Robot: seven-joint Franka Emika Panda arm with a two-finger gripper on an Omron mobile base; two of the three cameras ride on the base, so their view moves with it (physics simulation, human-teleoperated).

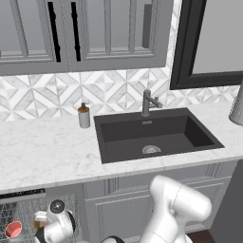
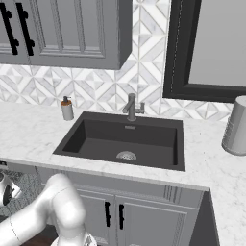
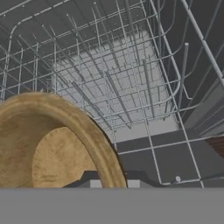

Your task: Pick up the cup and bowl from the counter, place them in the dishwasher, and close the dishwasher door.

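Under the desk (image 1: 42,156) at the lower left of the left base view, the dishwasher (image 1: 19,213) stands open, grey wire rack (image 3: 118,87) exposed. Desk is white marble-look, with a dark sunken sink (image 1: 154,133) in it, grey tap (image 1: 148,102) behind the sink, soap bottle (image 1: 84,115) with a brown pump top just left of the sink by the tiled wall. Grey panelled cabinets (image 1: 85,33) hang above; a light grey canister (image 2: 236,126) stands on the desk at far right. White arm (image 1: 175,209) rises from below and bends down left to the dishwasher opening. Bowl (image 3: 48,144), brown-golden and wooden-looking, sits big at the lower left of the hand view, tilted, rim toward the camera, over the rack wires; claw (image 3: 114,183) is clenched on the bowl at its rim, fingertips mostly hidden at the bottom edge. Cup (image 1: 14,229), salmon-red inside showing, lies in the dishwasher rack at the left edge of the left base view, just left of the robot's hand.
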